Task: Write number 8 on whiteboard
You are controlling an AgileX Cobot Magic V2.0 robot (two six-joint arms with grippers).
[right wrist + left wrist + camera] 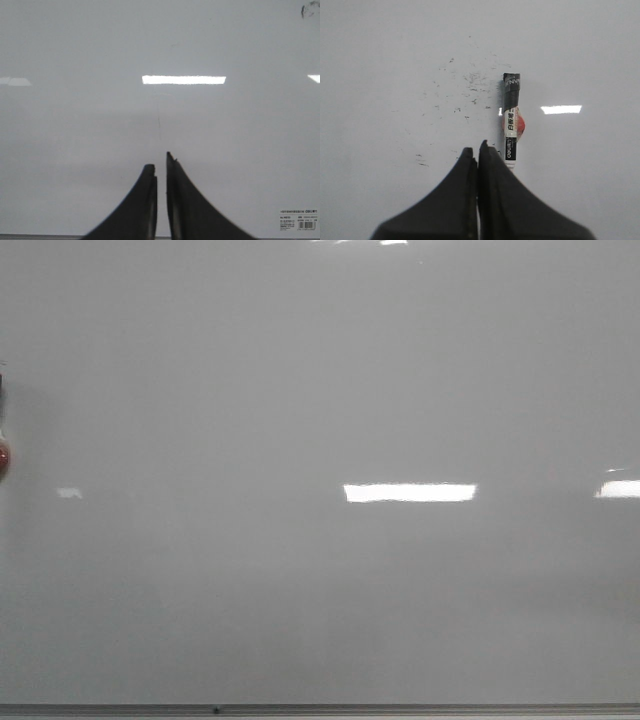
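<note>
A: The whiteboard [320,390] fills the front view, its grey edge strip [400,708] along the bottom, bare apart from glare.

B: Left gripper [479,150] has its jaws pressed together, a marker [511,120] just beside them on the board, smudges [470,80] near its cap. Right gripper [160,167]: jaws nearly closed, holding nothing.

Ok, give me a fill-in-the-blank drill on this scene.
The marker lies on the ___. Its cap is coloured ___. The left gripper is ___, holding nothing. The barcode sticker shows in the ___ wrist view.
Missing words: whiteboard; black; shut; right.
</note>
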